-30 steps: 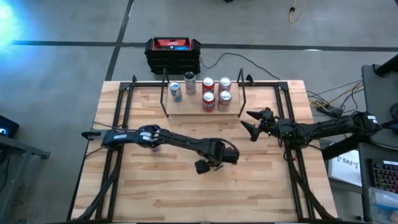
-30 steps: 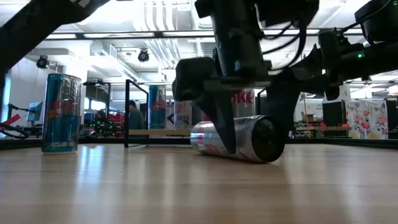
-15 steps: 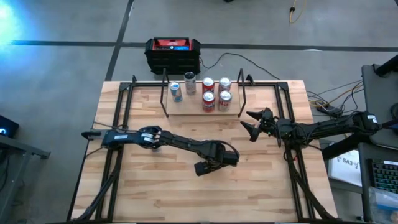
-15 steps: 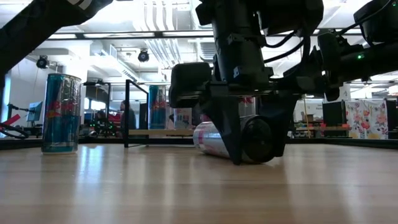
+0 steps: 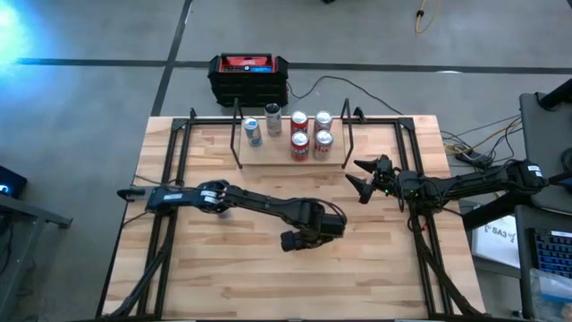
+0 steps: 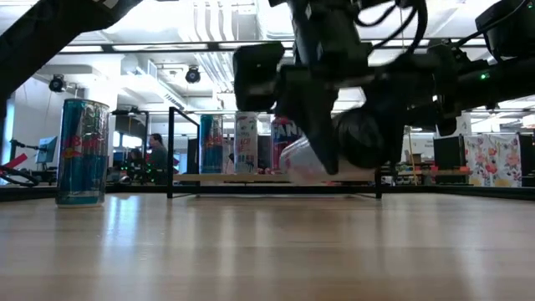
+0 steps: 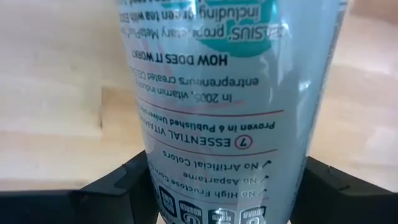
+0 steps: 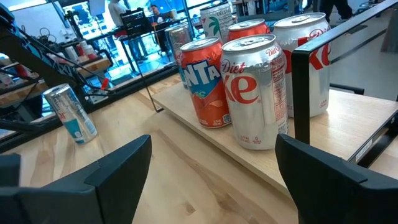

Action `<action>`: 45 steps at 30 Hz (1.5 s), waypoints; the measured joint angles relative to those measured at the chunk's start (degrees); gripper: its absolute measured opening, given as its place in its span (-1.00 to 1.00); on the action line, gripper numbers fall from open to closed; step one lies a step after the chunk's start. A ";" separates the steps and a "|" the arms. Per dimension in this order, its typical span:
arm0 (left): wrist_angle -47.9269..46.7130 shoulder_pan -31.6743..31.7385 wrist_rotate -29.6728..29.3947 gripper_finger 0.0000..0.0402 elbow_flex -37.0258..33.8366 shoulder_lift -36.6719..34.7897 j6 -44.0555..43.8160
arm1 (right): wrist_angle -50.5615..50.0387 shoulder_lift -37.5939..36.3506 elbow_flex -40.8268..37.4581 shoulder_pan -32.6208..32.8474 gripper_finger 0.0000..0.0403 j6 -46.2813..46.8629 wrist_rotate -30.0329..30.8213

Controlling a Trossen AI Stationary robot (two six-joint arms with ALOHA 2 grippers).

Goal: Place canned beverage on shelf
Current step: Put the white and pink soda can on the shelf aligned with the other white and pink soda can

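A pale silver can with teal print hangs above the middle of the table, with my left gripper shut on it; the high view hides the can under the gripper. In the low view the can is tilted, clear of the wood. The shelf, a light plank between black rod uprights, rests on the table's far part and carries several upright cans. My right gripper stays open and level just off the shelf's right end, holding nothing. My left gripper pinches the can's curved side wall between its two fingers, near one end of the can. The fingers come steeply from above and lie across the can. The can is lifted clear of the table and tilted.
A tall blue can stands on the table, also seen in the right wrist view. A black-and-red box sits beyond the far edge. Black frame rails run along the table's sides. Bare wood lies toward the near edge.
My left gripper, first open astride the can lying on the table, has shut on it and risen. The can has gone from lying on the wood to hanging tilted, clear of it.
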 joint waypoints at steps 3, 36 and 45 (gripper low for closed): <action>0.74 0.09 4.88 0.18 0.52 -0.68 0.83 | 0.03 0.00 -0.01 0.00 0.62 0.02 0.02; 8.29 -0.48 25.42 0.18 0.54 -4.62 -5.76 | 0.05 -0.02 0.01 -0.02 0.62 0.00 0.01; 8.41 1.71 32.10 0.18 0.54 -4.60 -7.42 | 0.03 -0.02 0.00 -0.02 0.62 0.02 0.00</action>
